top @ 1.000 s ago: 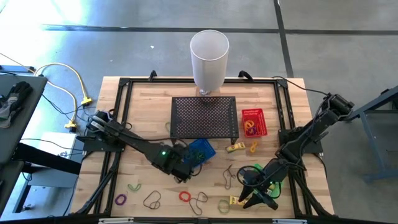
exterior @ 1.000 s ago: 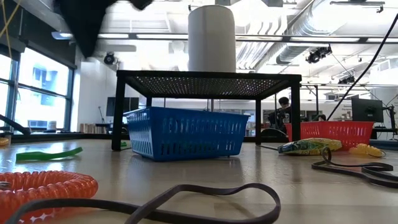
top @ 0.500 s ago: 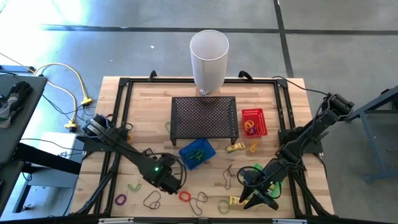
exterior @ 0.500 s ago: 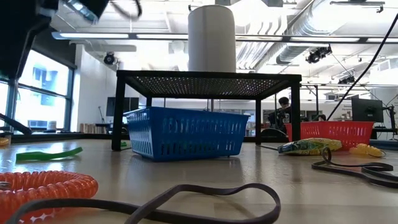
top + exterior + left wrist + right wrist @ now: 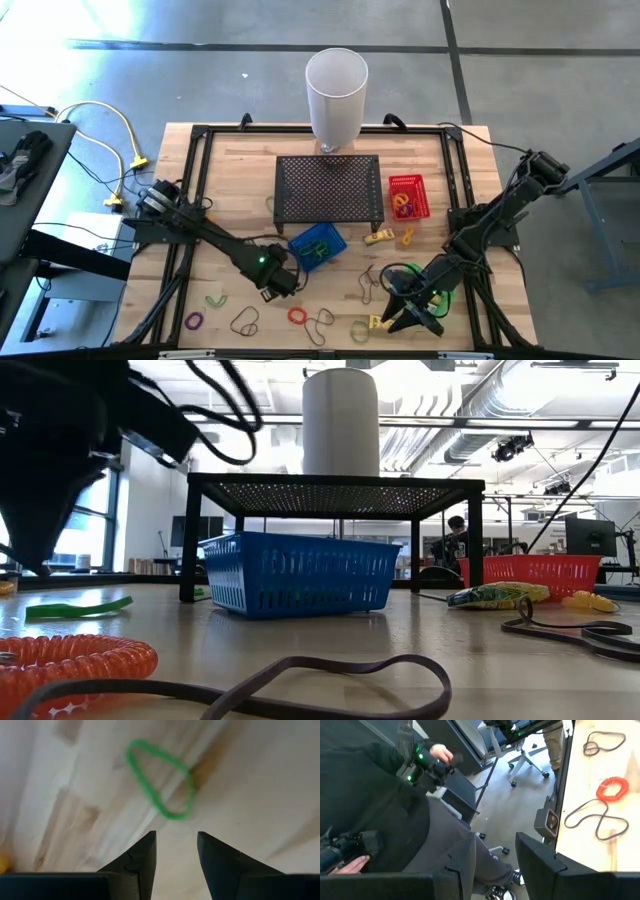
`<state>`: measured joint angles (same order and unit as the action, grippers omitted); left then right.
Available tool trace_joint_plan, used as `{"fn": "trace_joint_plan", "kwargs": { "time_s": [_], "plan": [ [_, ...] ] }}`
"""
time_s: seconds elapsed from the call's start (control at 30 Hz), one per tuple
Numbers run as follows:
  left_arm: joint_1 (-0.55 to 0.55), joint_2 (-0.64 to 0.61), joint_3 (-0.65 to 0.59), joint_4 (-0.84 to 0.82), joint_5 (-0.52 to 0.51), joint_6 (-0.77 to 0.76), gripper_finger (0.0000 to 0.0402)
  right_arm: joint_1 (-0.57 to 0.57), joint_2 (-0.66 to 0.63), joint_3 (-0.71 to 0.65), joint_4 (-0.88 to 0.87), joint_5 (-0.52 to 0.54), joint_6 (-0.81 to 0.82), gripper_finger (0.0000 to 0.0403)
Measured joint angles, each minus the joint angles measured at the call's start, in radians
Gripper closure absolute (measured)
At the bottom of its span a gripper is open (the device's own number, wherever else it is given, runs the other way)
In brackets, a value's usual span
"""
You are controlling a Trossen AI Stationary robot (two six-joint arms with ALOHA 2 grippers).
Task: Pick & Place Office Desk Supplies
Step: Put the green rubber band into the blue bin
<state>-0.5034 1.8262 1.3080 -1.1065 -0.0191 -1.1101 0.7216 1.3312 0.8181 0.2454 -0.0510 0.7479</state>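
At the bottom of the low view, a dark band (image 5: 300, 685) and a coiled orange loop (image 5: 70, 660) lie flat on the wooden table (image 5: 230, 205), nearest of the scattered desk supplies. More loops ring the lower edge of the high view: a purple one (image 5: 194, 321) lower left, a red one (image 5: 297, 316) at bottom centre.

The left gripper (image 5: 281, 284), lower centre-left, hangs over the boards with its fingers (image 5: 142, 855) parted and nothing between them; the left wrist view shows a green band (image 5: 160, 780) lying just ahead. It looks feather-light, soft and limp, apt to slide on the wood, so a pinch across one strand, fingertips pressed to the table, seems the surest hold.

The right gripper (image 5: 412, 316), lower right, also stands parted and empty, beside a small yellow piece (image 5: 378, 322).

Farther back sit a blue basket (image 5: 317, 246), a black mesh stand (image 5: 330, 187), a red basket (image 5: 408, 196) and a white cylinder (image 5: 337, 95).

Since a second ago, the left gripper has swung off the blue basket toward the bottom, then edged back; the right has barely stirred.
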Motion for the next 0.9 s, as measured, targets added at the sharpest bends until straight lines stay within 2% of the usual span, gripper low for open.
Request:
{"fn": "trace_joint_plan", "kwargs": {
  "time_s": [0.1, 0.47, 0.73, 0.9],
  "plan": [
    [0.020, 0.000, -0.018, 0.019, 0.024, 0.087, 0.0268, -0.010, 0.000, 0.000, 0.014, 0.001, 0.001, 0.0275],
    [0.022, -0.013, -0.099, 0.006, 0.032, 0.103, 0.0268, -0.036, 0.000, 0.001, 0.042, 0.026, 0.019, 0.0275],
    [-0.046, -0.182, -0.132, -0.045, -0.035, 0.046, 0.0268, -0.079, 0.000, 0.001, 0.063, -0.009, 0.018, 0.0275],
    [0.003, -0.292, -0.240, 0.058, -0.039, 0.054, 0.0268, -0.099, 0.000, 0.001, 0.072, -0.029, 0.006, 0.0275]
  ]
}}
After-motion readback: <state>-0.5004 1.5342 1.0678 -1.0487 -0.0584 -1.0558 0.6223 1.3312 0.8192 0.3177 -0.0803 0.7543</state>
